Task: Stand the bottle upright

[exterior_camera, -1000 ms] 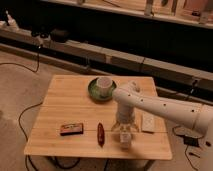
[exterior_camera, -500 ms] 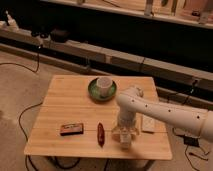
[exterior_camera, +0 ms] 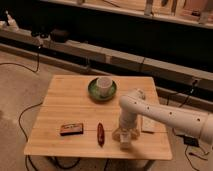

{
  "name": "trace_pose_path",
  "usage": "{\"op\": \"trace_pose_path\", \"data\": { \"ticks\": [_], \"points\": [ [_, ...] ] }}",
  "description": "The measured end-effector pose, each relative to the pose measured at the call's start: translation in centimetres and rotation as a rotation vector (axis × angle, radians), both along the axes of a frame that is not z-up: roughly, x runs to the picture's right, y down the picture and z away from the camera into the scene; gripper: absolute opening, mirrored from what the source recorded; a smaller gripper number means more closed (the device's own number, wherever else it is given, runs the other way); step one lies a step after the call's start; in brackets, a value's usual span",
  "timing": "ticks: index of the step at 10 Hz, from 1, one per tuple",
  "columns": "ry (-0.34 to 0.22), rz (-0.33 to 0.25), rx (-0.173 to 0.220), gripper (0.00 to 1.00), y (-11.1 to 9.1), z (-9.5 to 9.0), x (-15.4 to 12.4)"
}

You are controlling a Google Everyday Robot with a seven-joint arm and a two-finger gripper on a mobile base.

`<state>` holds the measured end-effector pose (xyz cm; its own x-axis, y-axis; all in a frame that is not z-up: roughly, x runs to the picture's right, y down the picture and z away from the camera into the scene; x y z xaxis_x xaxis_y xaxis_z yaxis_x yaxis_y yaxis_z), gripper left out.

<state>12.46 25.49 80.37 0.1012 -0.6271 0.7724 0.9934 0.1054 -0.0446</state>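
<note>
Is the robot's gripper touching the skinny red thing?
Apart. The camera view shows bare table between the gripper, low near the front edge, and the red thing.

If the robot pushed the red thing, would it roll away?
Probably a little: the red thing looks slim and rounded, lying flat, so it might roll sideways. It's small, so likely light. The gripper hangs low beside it, apart.
</note>
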Motion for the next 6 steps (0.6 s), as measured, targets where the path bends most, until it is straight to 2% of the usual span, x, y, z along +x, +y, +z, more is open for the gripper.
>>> {"op": "trace_pose_path", "data": {
  "ticks": [6],
  "points": [
    [-0.029, -0.043, 0.001, 0.80, -1.2, 1.3, 0.1]
  ]
}}
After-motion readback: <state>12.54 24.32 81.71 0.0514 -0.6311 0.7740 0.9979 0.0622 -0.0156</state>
